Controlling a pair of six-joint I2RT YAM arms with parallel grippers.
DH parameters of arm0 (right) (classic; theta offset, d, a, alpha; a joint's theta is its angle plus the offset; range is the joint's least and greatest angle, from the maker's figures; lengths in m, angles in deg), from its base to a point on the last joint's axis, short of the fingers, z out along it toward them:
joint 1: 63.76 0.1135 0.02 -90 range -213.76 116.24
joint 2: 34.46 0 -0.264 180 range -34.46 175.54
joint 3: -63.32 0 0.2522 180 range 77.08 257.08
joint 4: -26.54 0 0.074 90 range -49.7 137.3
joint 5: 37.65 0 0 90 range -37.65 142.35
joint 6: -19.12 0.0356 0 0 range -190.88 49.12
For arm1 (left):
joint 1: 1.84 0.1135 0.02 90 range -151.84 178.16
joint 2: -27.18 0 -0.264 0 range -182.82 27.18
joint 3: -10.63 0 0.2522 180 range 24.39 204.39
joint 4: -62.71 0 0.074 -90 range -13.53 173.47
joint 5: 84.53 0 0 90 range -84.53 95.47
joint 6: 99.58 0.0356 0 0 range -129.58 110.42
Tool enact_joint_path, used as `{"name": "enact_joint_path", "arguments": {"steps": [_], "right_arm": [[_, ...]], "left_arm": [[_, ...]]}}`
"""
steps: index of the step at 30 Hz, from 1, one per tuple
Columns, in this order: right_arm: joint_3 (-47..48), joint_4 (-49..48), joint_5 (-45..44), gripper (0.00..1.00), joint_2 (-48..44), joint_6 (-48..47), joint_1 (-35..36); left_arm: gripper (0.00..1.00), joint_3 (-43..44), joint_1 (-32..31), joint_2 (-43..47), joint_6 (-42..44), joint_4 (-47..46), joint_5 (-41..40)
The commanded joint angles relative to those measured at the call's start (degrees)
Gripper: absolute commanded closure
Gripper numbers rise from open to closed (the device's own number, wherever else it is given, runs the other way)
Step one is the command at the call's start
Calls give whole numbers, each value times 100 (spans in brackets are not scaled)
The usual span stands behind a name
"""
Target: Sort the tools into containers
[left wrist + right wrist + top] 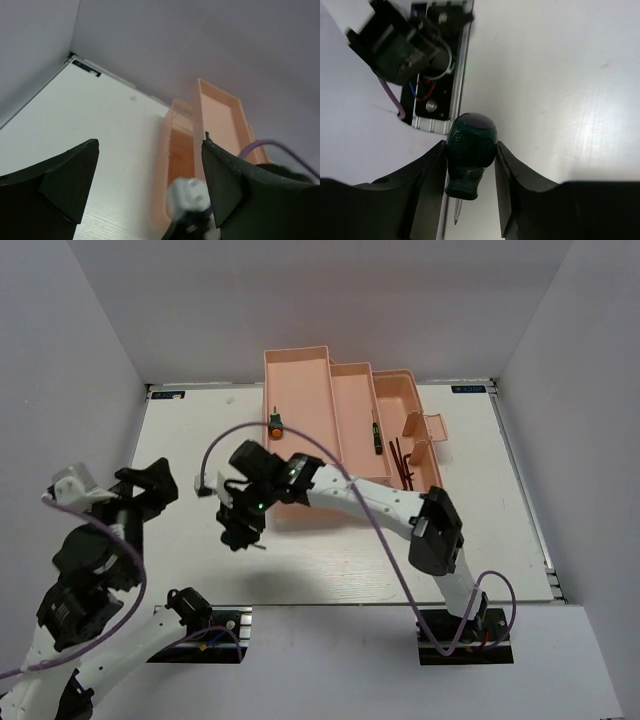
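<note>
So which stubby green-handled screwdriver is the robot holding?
The dark green-handled screwdriver pinched in the right gripper, over the white table. The other green-handled screwdriver rests at the peach-pink plastic toolbox's left edge.

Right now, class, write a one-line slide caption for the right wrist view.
Right gripper shut on a stubby green-handled screwdriver, gripping its handle, white table beyond.

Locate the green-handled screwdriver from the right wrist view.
The screwdriver is clamped in the right end effector, over the table, left of the toolbox near its front corner in top view.
</note>
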Motion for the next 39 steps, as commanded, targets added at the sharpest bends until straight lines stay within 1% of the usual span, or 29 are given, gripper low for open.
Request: {"name": "enact_joint_path", "arguments": {"steps": [1,4,5,7,8,9,11,12,14,15,17,18,21,22,23,24,25,27,28,29,30,32,33,34,35,36,37,38,39], "right_arm": [[494,-9,-6,100,-597,-177,-301],[785,-124,-910,100,-755,86,-581],[846,-159,-1044,100,-799,226,-626],[1092,-168,-1544,100,-904,298,-836],[1128,-264,-1737,100,-931,307,-890],[1180,-317,-2540,100,-1010,281,-977],[1102,-666,-3230,100,-1106,219,-1101],[928,-747,-4034,100,-1116,-7,-1206],[812,-888,-4366,100,-1107,-106,-1486],[638,-923,-4489,100,-1098,-211,-1558],[461,-924,-4578,100,-1072,-317,-1794],[451,-872,-4587,100,-1028,-352,-1839],[337,-731,-4176,99,-975,-405,-2067],[320,-678,-4052,91,-949,-440,-2155],[380,-617,-3616,60,-931,-475,-2191],[398,-468,-3490,43,-923,-493,-2252],[399,-432,-3393,33,-966,-502,-2261],[232,-484,-2946,17,-1176,-502,-2297],[127,-745,-2804,16,-1273,-510,-2349],[-170,-835,-2620,12,-1500,-493,-2384],[-173,-871,-2340,10,-1659,-519,-2419],[63,-433,-1926,10,-1775,-572,-2507],[99,-310,-862,12,-1845,-929,-2551],[108,22,-312,16,-1854,-1185,-2656],[213,426,720,19,-1863,-1422,-2753],[197,813,1748,24,-1880,-2260,-2771],[188,1095,2185,40,-1924,-2634,-2815],[118,1367,2790,46,-1933,-3186,-2824],[143,1953,3039,51,-1942,-4035,-2841]], "left_arm": [[9,-227,-26,655,374,-843,457],[17,-105,-26,613,244,-371,510],[27,-43,-26,534,243,-247,510],[38,-43,-26,261,129,-35,580],[48,-43,-26,156,-2,114,633],[66,-43,-26,42,-90,202,633],[79,-43,-26,-458,-309,473,773],[88,-43,-26,-678,-415,597,922],[88,-43,-26,-1398,-722,869,1177],[84,-43,-26,-1644,-820,871,1457],[69,-323,44,-2171,-873,723,1975],[55,-428,45,-2296,-873,652,2065],[38,-885,45,-2463,-952,257,2434],[27,-956,45,-2464,-952,177,2505],[24,-1026,45,-2516,-1013,116,2636],[20,-1027,45,-2517,-1014,45,2707],[19,-1175,45,-2517,-1083,45,2760],[26,-1290,97,-2578,-1145,45,2822],[33,-1439,97,-2579,-1215,-25,2822],[53,-1527,97,-2579,-1216,-95,2883],[61,-1693,97,-2509,-1216,-148,2883],[71,-1826,150,-2420,-1330,-210,2936],[71,-1957,150,-2272,-1382,-210,2936],[69,-2020,150,-2201,-1514,-210,2936],[54,-2090,150,-2114,-1576,-210,2936],[44,-2221,150,-2000,-1637,-141,2936],[38,-2275,150,-1885,-1786,-140,2866],[30,-2327,150,-1614,-1787,-44,2813],[28,-2397,150,-1481,-1857,35,2813]]}}
